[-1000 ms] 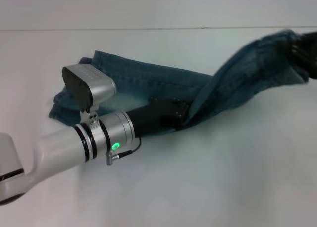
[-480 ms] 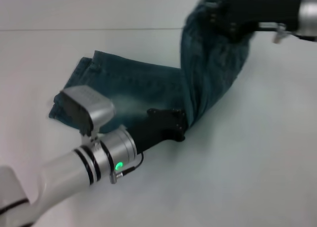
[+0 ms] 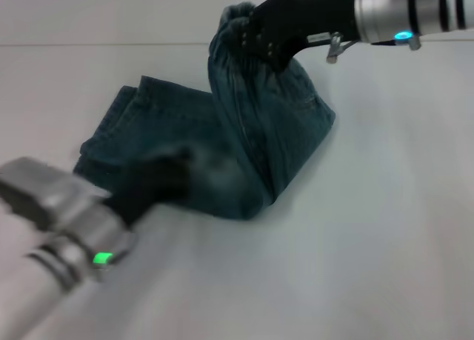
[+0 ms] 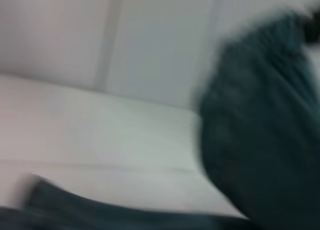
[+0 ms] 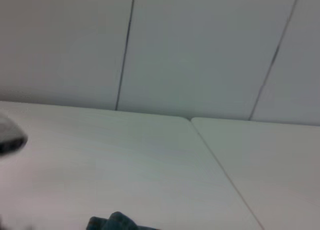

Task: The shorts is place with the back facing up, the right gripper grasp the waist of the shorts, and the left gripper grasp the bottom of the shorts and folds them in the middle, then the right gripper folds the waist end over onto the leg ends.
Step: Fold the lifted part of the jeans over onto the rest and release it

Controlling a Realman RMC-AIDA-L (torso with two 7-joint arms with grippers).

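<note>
Head view showed us the denim shorts (image 3: 244, 132) lying on a pale table (image 3: 385, 244), folded lengthwise into a long strip. The leg ends (image 3: 111, 144) of the shorts rested flat on the table. The waist end (image 3: 237, 29) was lifted clear of the table and arched back over the flat part, with the cloth hanging down in a curved fold that met the table at the near edge of the shorts.

We saw the right gripper (image 3: 255, 32) above the far end of the shorts, clenched on the bunched waist end. Its dark fingers were buried in the denim, and its silver arm reached in from the side of the shorts away from the leg ends.

The left gripper (image 3: 159, 178) sat low over the near edge of the shorts, beside the flat leg portion. It was heavily blurred, and we cannot tell whether its fingers were parted or closed.

From the left wrist view we saw the raised denim hanging in front of a pale wall (image 4: 150, 44), with a strip of flat denim below it. From the right wrist view we saw mostly table and wall, plus a small dark scrap of denim at the frame's edge.
</note>
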